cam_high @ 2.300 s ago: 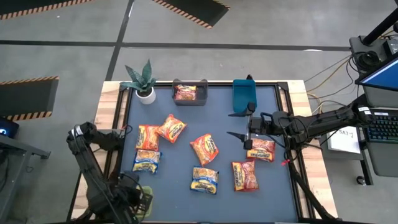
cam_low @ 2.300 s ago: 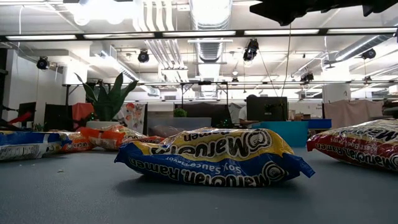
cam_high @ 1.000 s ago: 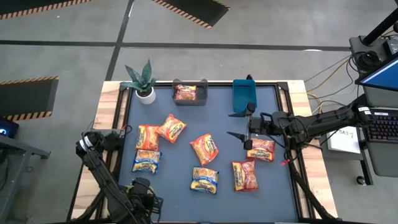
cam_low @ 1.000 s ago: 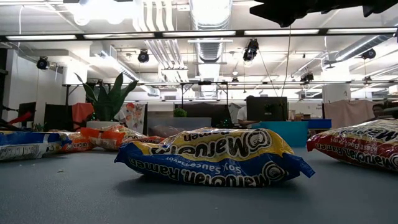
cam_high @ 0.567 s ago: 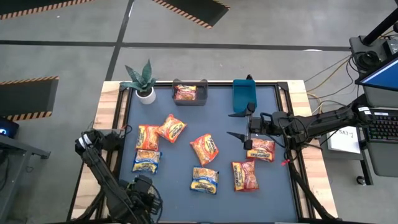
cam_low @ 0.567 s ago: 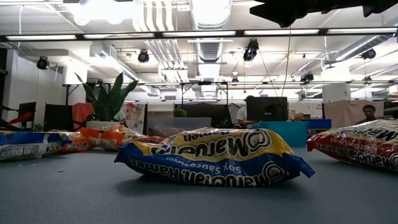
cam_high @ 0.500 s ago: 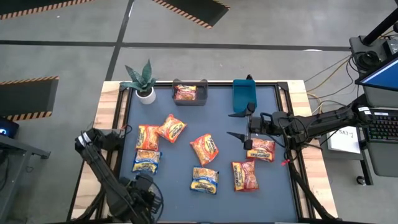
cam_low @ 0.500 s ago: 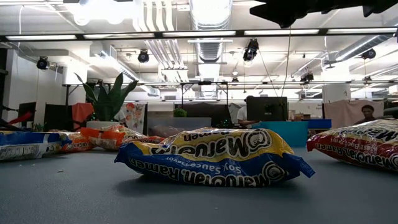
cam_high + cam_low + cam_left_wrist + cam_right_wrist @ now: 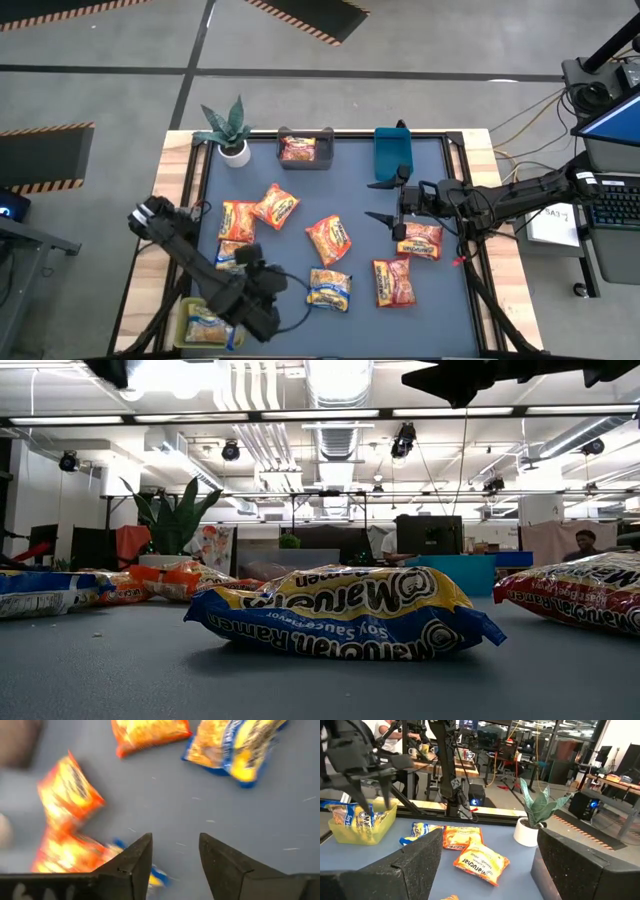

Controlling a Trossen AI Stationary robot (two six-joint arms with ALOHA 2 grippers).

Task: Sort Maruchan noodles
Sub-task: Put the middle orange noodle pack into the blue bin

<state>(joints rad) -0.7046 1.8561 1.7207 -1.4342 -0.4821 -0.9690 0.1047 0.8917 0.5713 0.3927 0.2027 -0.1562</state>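
Several Maruchan noodle packets lie flat on the blue-grey mat: orange ones (image 9: 238,220) (image 9: 277,207) (image 9: 328,240), yellow-blue ones (image 9: 330,288) (image 9: 235,258), and a red one (image 9: 393,282). My left gripper (image 9: 268,290) hangs open above bare mat near the front, between the two yellow-blue packets, with nothing between its fingers (image 9: 135,862). My right gripper (image 9: 383,200) stands open and level at the right, above the mat and just beyond an orange packet (image 9: 420,240).
A yellow bin (image 9: 205,325) holding two yellow-blue packets stands at the near left corner. At the far edge are a grey bin (image 9: 305,150) with one packet in it, a blue bin (image 9: 394,150) and a potted plant (image 9: 228,130). A person (image 9: 586,544) shows in the room behind.
My left gripper has swung from over the near left corner toward the table's middle and has rolled about its own axis. The yellow bin with its packets, which the arm hid before, now shows. The packets on the mat have stayed in place.
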